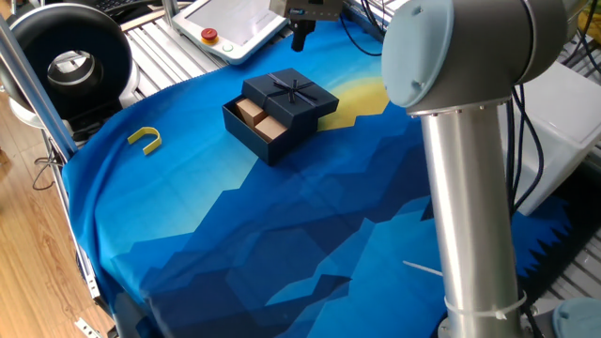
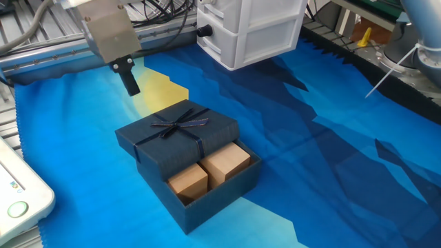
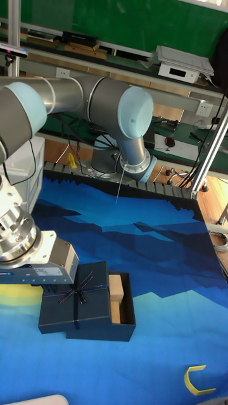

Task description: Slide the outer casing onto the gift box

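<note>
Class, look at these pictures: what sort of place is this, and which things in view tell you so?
Most likely a robotics lab or workshop. A UR5 arm works over a cloth-covered table, a teach pendant lies at the table's edge, and benches with electronic gear stand behind.

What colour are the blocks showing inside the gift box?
Tan-brown blocks in the navy gift box; clearest in the other fixed view.
</note>
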### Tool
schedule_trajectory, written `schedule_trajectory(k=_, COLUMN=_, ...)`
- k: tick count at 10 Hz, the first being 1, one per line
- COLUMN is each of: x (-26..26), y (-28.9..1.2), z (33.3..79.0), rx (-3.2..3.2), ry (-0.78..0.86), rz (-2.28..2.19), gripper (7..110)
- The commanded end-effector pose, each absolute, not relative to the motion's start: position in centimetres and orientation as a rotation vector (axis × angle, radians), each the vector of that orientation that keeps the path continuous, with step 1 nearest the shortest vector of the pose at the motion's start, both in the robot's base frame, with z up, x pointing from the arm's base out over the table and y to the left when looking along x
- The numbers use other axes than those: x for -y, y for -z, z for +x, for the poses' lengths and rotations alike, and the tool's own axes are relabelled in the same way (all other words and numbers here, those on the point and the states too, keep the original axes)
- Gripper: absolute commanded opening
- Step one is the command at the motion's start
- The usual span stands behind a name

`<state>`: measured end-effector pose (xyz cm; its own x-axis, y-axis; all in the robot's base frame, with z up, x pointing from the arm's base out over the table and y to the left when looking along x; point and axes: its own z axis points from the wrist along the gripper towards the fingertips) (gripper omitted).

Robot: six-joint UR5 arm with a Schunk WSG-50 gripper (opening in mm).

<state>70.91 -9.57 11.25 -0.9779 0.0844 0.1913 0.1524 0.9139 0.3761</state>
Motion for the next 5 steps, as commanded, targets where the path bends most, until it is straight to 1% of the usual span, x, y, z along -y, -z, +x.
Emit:
schedule_trajectory(k=1, x=9.6, y=-11.2, z=71.2, rx=2.916, ry=0.589, rz=-0.196, gripper=7)
schedule_trajectory(k=3, x=8.5, y=-12.3, z=71.7, rx=2.93, ry=0.686, rz=-0.129, gripper=7)
schedule_trajectory(k=5, x=6.2, y=-14.7, z=72.4, rx=2.932, ry=0.884, rz=-0.012, gripper=7)
